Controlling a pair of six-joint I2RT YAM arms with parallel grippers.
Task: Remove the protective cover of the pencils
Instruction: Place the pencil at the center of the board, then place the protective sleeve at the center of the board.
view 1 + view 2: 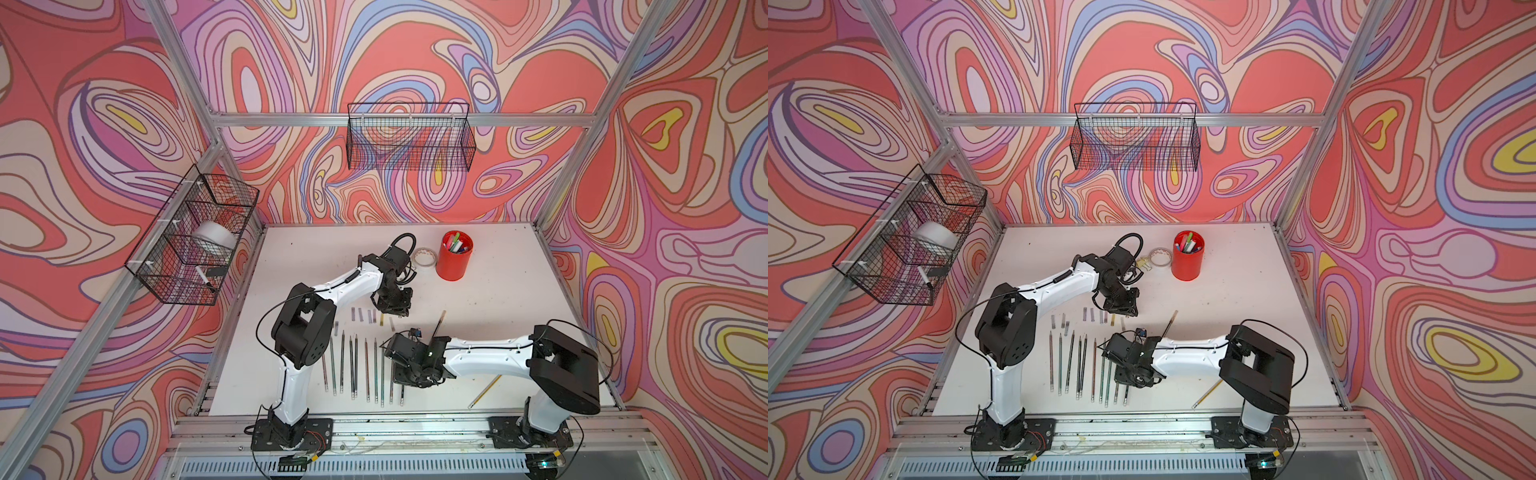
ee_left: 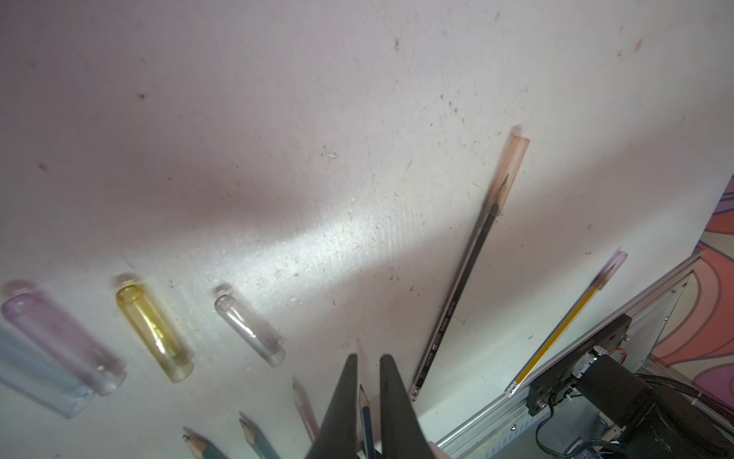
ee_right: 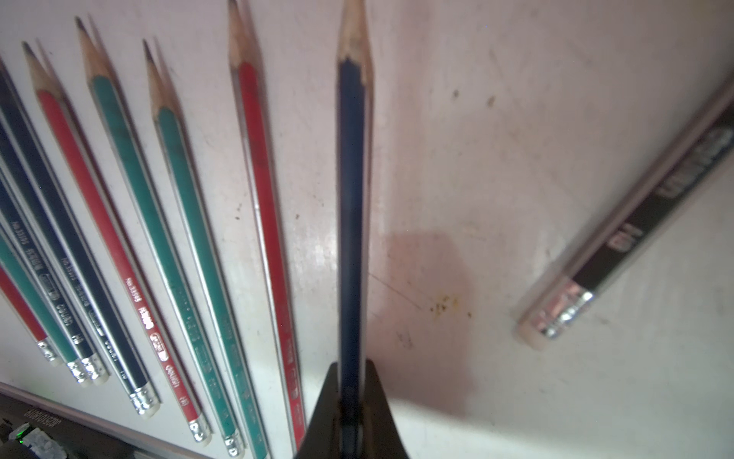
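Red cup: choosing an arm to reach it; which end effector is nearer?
Left. The left end effector sits short of the red cup; the right end effector is farther from it, by the pencils.

Lab: aluminium frame (image 1: 291, 119), robot arms (image 1: 353, 286)

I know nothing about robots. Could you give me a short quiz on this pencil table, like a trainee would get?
1. True or false: the right gripper is shut on a dark blue pencil whose sharpened tip is bare.
2. Which pencils still wear a clear plastic cover? A) the black pencil and the yellow pencil lying apart from the row of bare pencils; B) every pencil on the table; C) none.
3. Fill in: the tinted plastic cover lying between the purple cover and the colourless cover is ___.
Key: 1 true; 2 A; 3 yellow.
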